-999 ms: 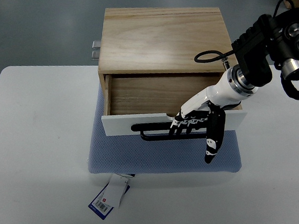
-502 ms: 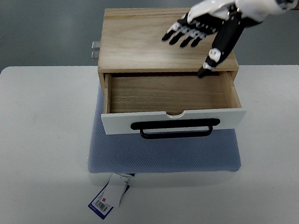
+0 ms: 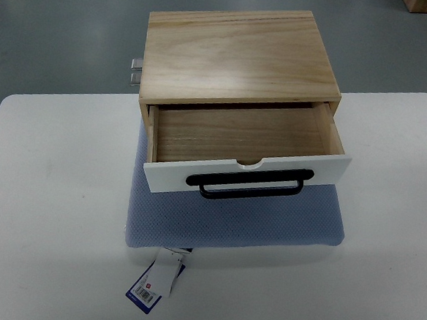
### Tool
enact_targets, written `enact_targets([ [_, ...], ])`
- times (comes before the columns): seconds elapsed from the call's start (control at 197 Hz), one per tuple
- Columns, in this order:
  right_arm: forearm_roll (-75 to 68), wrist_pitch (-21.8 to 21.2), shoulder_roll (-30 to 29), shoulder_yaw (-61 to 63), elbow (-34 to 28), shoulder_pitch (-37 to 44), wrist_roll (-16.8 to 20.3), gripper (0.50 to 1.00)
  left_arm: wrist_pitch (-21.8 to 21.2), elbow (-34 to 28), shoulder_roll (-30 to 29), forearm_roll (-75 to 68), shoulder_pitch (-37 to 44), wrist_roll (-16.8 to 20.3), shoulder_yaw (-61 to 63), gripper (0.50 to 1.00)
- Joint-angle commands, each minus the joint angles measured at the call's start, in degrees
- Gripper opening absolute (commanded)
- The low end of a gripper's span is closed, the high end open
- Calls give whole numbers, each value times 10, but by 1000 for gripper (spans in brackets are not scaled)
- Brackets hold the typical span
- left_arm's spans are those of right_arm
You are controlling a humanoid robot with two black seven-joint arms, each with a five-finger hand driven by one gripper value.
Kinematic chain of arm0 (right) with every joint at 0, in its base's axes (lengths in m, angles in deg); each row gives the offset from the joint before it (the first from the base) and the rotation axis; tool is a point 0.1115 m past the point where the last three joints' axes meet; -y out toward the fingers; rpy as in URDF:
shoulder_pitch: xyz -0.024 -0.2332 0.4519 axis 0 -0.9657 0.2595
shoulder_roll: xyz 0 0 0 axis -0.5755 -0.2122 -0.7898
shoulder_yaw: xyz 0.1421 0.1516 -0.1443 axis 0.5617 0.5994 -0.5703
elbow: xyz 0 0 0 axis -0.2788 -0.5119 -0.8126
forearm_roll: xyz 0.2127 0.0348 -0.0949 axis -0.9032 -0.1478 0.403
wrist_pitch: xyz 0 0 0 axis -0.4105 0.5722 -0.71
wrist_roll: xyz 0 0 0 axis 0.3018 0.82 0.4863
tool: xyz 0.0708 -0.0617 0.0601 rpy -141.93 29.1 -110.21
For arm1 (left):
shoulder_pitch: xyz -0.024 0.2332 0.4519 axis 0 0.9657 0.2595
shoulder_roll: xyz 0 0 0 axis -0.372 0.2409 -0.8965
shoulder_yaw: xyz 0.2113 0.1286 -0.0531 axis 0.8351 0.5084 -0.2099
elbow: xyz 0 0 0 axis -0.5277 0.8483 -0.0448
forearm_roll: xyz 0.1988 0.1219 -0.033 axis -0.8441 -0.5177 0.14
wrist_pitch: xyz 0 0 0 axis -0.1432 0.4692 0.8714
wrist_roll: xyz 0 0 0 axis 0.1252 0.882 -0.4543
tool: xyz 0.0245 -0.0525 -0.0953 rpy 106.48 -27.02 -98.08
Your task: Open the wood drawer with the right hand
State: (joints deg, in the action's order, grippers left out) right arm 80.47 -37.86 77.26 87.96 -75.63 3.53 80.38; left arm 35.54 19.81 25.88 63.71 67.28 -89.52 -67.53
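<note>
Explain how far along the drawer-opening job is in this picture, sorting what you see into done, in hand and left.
Done: the wood drawer stands pulled out of the wooden box, its bare inside showing, its white front and black handle over the blue mat. In hand: nothing; no robot hand is in view. Left: nothing visible, unless the drawer should come out further.

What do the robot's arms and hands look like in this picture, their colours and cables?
Neither arm nor hand is in view now, so their look cannot be told. Only the wood drawer, pulled open, shows with its black handle, on a blue mat.
</note>
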Motion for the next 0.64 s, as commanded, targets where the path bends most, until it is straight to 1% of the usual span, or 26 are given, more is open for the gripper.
enact_targets([
  [0.0,-8,15,-44,56,2,-71,-51,940,0,0,0,0,0,0,0,1000],
  [0.056,-24,18,-77,80,5,-105,-70,942,0,-1,0,0,0,0,0,1000],
  [0.122,-38,21,-106,102,13,-130,-80,942,0,-1,0,0,0,0,0,1000],
  [0.274,-53,22,-167,165,53,-160,-82,944,0,0,0,0,0,1,0,1000],
  [0.36,-53,21,-185,197,68,-169,-82,944,0,0,0,0,0,0,0,1000],
  [0.639,-53,20,-212,219,70,-189,-82,944,0,1,0,0,0,0,0,1000],
])
